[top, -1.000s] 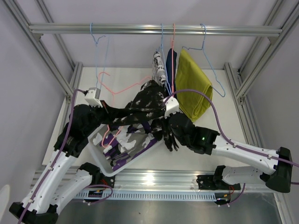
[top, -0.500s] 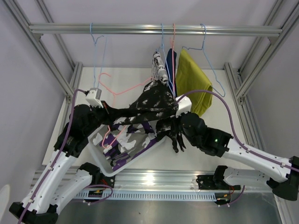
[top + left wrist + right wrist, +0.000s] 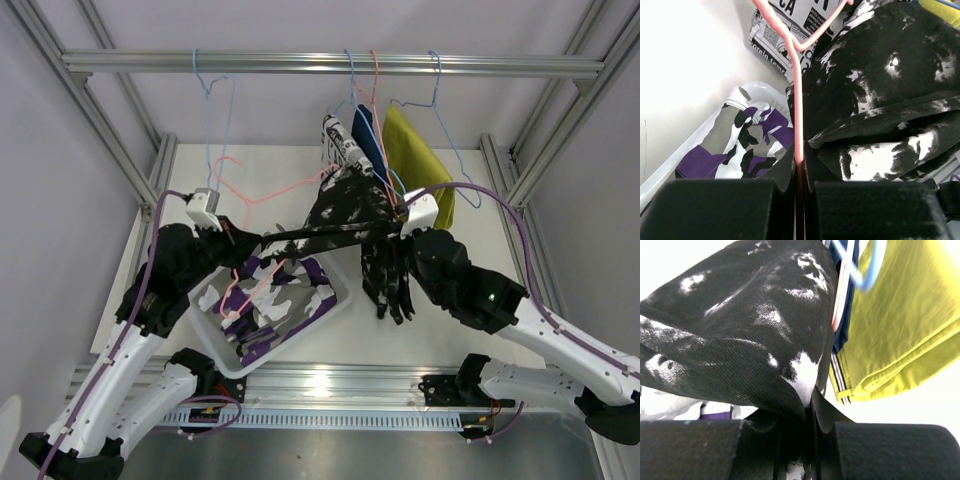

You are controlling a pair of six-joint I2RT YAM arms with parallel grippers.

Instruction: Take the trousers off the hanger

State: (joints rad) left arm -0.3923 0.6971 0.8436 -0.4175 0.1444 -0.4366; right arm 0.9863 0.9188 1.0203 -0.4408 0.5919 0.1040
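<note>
The black-and-white splotched trousers (image 3: 345,212) hang stretched in the air between my two grippers, still draped over the pink hanger (image 3: 272,190). My left gripper (image 3: 236,236) is shut on that hanger's wire (image 3: 796,100), seen between its jaws (image 3: 800,172). At the cloth's right end, my right gripper (image 3: 392,232) is shut on a fold of the splotched trousers (image 3: 740,325), pinched at the jaws (image 3: 807,415). The camouflage trousers (image 3: 268,310) lie in the white bin (image 3: 215,355). White printed (image 3: 340,142), navy (image 3: 365,135) and mustard trousers (image 3: 418,158) hang on the rail.
The metal rail (image 3: 330,63) runs across the back with an empty blue hanger (image 3: 210,110) at its left. Frame posts stand at both sides. The mustard trousers (image 3: 900,325) and navy trousers (image 3: 846,325) hang right beside my right gripper.
My right gripper has moved right and farther back, pulling the splotched trousers taut and clear of the bin. The left gripper has kept its hold on the pink hanger.
</note>
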